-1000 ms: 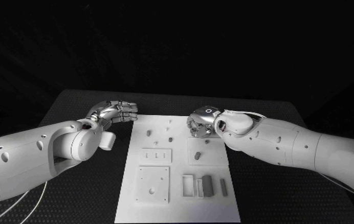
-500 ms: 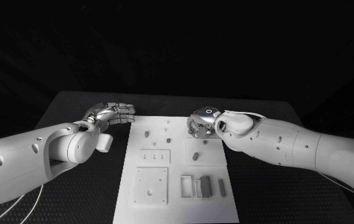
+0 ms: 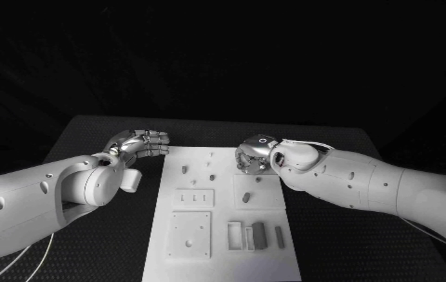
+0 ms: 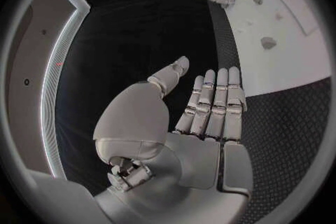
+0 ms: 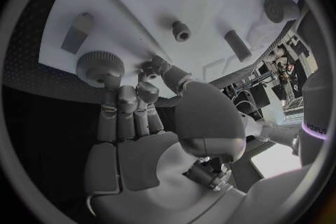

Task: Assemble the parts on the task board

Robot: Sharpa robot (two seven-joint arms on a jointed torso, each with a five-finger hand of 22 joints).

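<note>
Fingertips of the silver many-fingered right hand (image 5: 143, 123) are reaching onto the far right corner of the white rectangular task board (image 3: 223, 256), and in the right wrist view they are touching or nearly touching a small grey knurled round part (image 5: 100, 64) lying near the board's edge; whether the thumb and fingers are actually pinching it I cannot tell, since the pads are hiding the contact. Other small grey parts are lying close by on the same plate: a short round peg (image 5: 182, 31), an oblong block (image 5: 77, 32) and a slanted cylinder (image 5: 238, 45). The silver left hand (image 4: 203, 117) is hovering over the black textured table (image 3: 102, 237) just beside the board's left edge, holding nothing, fingers straight and side by side with the thumb apart. Judging from this, the step in hand is picking up the knurled part. The main risk is that a shallow, fingertip-only grip is letting the round piece roll or squirt sideways off the nearby board edge onto the table. A second risk is the curled fingers nudging the neighbouring peg. A downward push on the corner could also be shifting the plate, since the left hand is not steadying it.
</note>
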